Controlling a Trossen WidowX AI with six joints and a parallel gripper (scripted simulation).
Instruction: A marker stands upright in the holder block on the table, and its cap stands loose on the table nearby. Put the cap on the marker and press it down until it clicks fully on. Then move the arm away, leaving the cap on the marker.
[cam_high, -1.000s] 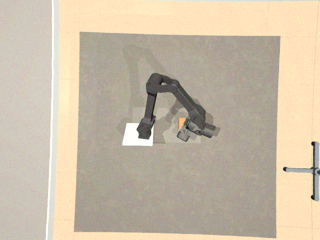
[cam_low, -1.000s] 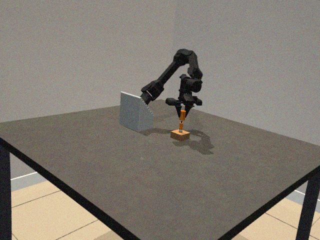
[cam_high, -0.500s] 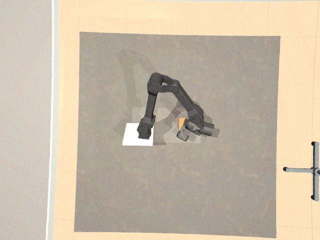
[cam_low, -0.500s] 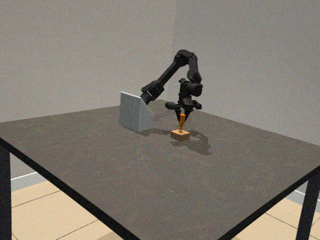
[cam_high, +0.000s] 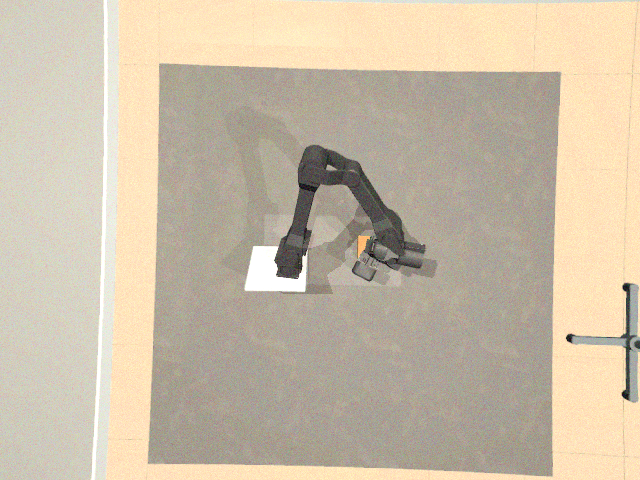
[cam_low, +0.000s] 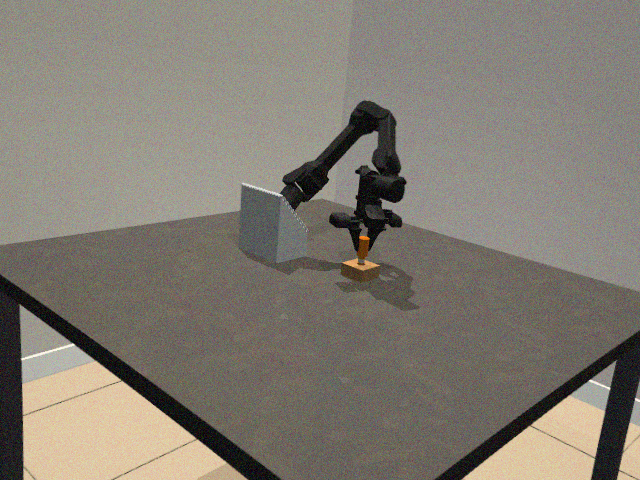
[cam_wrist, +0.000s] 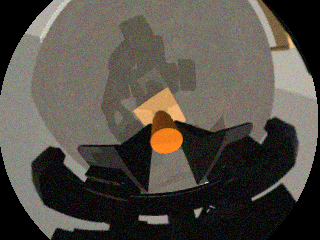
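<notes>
The orange cap (cam_low: 363, 246) (cam_wrist: 166, 140) is upright above the holder block. My gripper (cam_low: 363, 251) (cam_wrist: 163, 125) is shut on the cap, with one finger on each side. The cap covers the marker's upper part; only a short grey part of the marker (cam_low: 361, 261) shows between the cap's lower end and the block. I cannot tell whether the cap is fully seated. The light-wood holder block (cam_high: 362, 245) (cam_low: 356, 273) (cam_wrist: 167, 100) sits on the table under the gripper. In the top view the arm hides the cap and marker.
A white panel (cam_high: 263, 268) (cam_low: 259, 222) stands beside the arm's base, left of the holder block in the top and exterior views. The grey table (cam_high: 351, 387) (cam_low: 320, 351) extends around them. A grey stand (cam_high: 599, 341) is beyond the table's right edge in the top view.
</notes>
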